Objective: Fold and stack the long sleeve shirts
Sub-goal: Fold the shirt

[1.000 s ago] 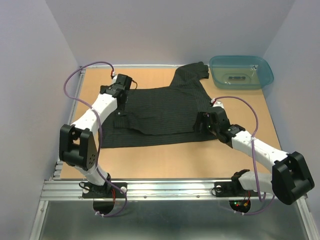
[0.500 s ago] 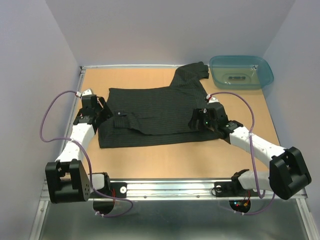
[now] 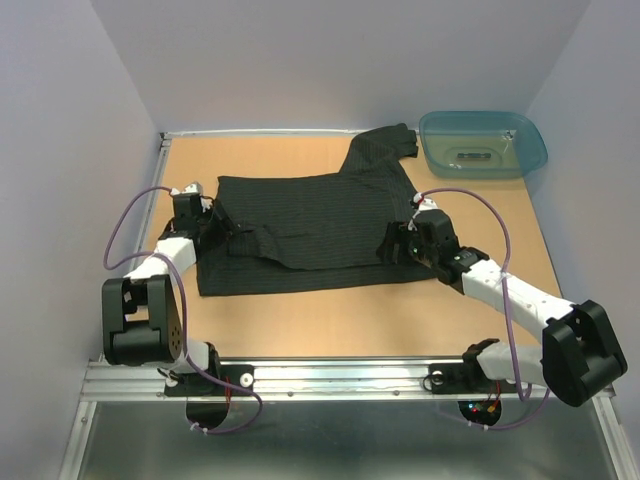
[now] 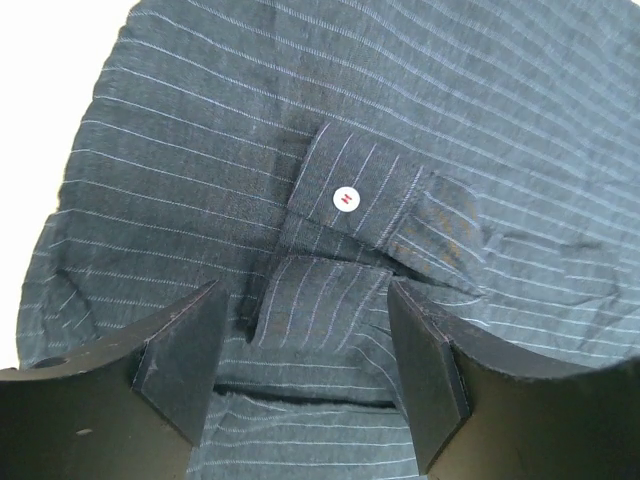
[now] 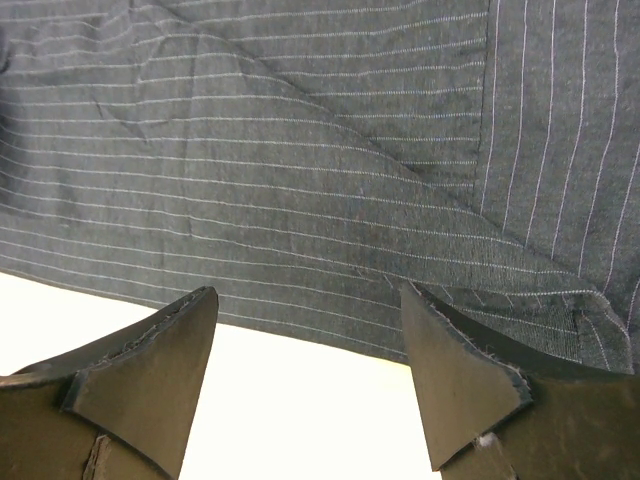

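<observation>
**2 open grippers over the sides of a half-folded shirt**

Both sets of jaws stand wide and hold nothing. The black pinstriped shirt (image 3: 310,225) lies flat in the middle of the table (image 3: 330,320). It is roughly rectangular, with 1 sleeve (image 3: 385,145) trailing toward the teal tub (image 3: 483,143) at the far right. The left gripper (image 4: 305,300) hangs over the shirt's left side, its fingers straddling a folded cuff (image 4: 365,200) with 1 pale button (image 4: 343,198). The right gripper (image 5: 308,300) sits at the right side, above the cloth's edge where it meets bare table.

The step in hand looks like tidying the folded sleeve's cuff with the left gripper while the right waits. To do it well, the left gripper should come down far enough to pinch the folded cuff. The left should catch the cuff without the cloth beneath it. Lifting only the cuff would keep the rest of the shirt flat.

The shirt is thin woven cloth, soft and lightly creased, with fine pale stripes. It will likely sag and slide rather than hold its shape. The tub is smooth, translucent plastic, and the table is flat, matte tan board.
</observation>
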Robot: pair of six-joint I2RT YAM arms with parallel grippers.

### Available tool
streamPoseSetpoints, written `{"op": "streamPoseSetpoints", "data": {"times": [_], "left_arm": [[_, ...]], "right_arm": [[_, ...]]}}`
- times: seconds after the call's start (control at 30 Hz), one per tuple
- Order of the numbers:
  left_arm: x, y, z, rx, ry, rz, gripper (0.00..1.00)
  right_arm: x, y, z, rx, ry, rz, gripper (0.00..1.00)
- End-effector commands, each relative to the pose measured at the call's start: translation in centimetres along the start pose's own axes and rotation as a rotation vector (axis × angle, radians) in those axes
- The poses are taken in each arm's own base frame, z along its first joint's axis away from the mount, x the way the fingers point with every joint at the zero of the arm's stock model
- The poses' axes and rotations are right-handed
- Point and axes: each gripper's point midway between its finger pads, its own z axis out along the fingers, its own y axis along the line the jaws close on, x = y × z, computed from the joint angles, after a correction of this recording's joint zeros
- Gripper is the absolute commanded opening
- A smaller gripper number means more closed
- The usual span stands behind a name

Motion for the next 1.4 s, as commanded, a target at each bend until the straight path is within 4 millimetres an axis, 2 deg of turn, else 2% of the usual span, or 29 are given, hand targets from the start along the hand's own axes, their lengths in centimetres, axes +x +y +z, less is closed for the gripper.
{"op": "streamPoseSetpoints", "data": {"times": [0.0,0.2,0.3,0.5,0.7,0.77,0.83,0.97,1.03,1.13,1.17,1.23,1.37], "left_arm": [[0.1,-0.3,0.7,0.038,0.005,0.042,0.76],[1.2,-0.1,1.9,0.047,0.056,0.045,0.76],[1.5,-0.4,1.9,0.068,0.073,0.045,0.75],[2.2,-0.9,1.7,0.095,0.086,0.055,0.65],[2.7,-1.5,1.7,0.118,0.108,0.063,0.63],[2.6,-1.6,1.7,0.119,0.105,0.068,0.50],[2.2,-1.6,1.4,0.110,0.089,0.080,0.29],[1.0,-1.2,0.5,0.065,0.062,0.115,0.12],[-0.4,-1.6,-0.1,0.062,0.018,0.145,0.02],[-1.5,-1.7,-0.5,0.052,-0.019,0.166,0.00],[-1.1,-1.4,-0.7,0.038,0.008,0.165,0.00],[-2.1,-1.7,-1.2,0.032,-0.009,0.175,0.00],[-3.6,-0.6,-2.4,-0.067,-0.033,0.195,0.00]], "right_arm": [[-0.9,0.4,-0.1,-0.033,-0.048,-0.017,0.79],[-0.8,0.4,0.0,-0.033,-0.048,-0.017,0.79],[-0.8,0.4,0.0,-0.033,-0.048,-0.016,0.79],[-0.7,0.4,0.0,-0.033,-0.049,-0.016,0.79],[-0.9,0.5,-0.2,-0.038,-0.057,-0.014,0.79],[-0.9,0.5,-0.3,-0.038,-0.058,-0.014,0.79],[-0.9,0.5,-0.3,-0.039,-0.060,-0.013,0.79],[-0.9,0.5,-0.4,-0.040,-0.061,-0.013,0.79],[-0.8,0.5,-0.4,-0.040,-0.059,-0.013,0.79],[-0.8,0.4,-0.4,-0.039,-0.060,-0.008,0.79],[-0.9,0.5,-0.4,-0.040,-0.061,-0.009,0.79],[-0.9,0.5,-0.5,-0.041,-0.064,-0.008,0.79],[-1.0,0.5,-0.6,-0.041,-0.069,-0.008,0.79]]}}
